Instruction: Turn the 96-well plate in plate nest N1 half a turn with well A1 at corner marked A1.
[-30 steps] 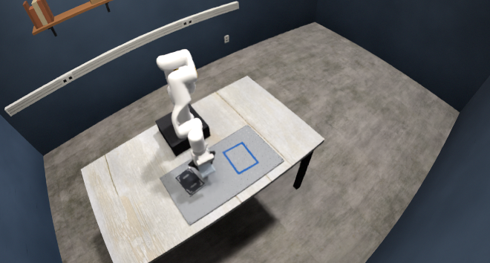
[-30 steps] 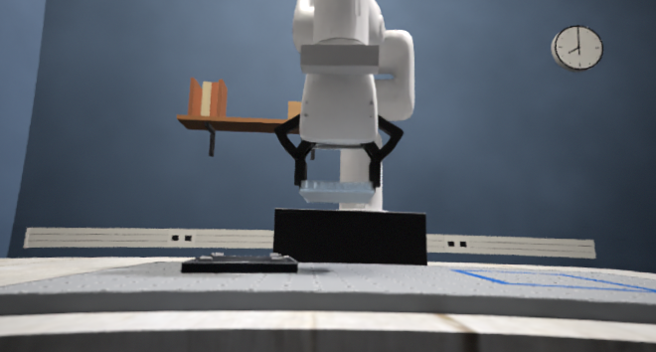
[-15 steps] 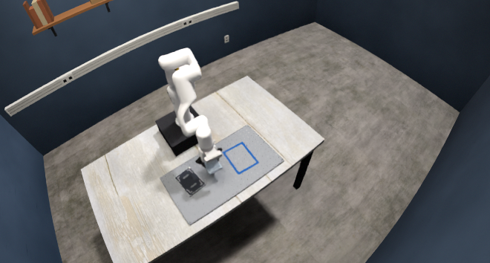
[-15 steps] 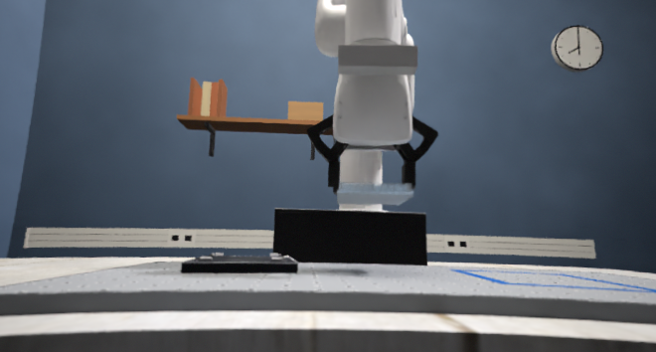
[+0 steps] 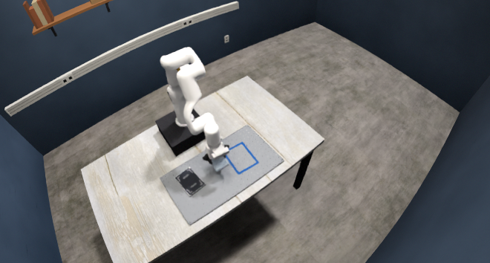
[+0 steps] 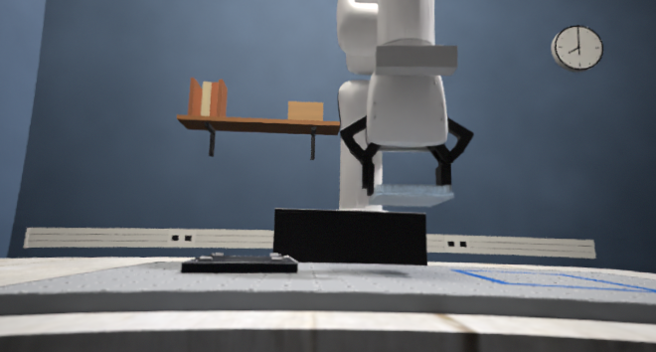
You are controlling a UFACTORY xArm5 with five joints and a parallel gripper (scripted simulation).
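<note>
The gripper [image 6: 407,183] clamps the 96-well plate [image 6: 412,195] between its fingertips, seemingly level, high above the nest [image 6: 240,264].

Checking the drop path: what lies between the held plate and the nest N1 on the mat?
Nothing stands between them. The hand holds the plate aloft, right of the nest; the exterior view shows only bare grey mat in that stretch.

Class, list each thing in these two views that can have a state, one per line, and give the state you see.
96-well plate: lifted off the nest, held in the air, roughly level.
Gripper: jaws shut on the plate's two sides.
Plate nest: vacant, flat on the grey mat.
Blue outlined square: nothing inside it.
Arm: bent over the mat, between nest and square.
</note>
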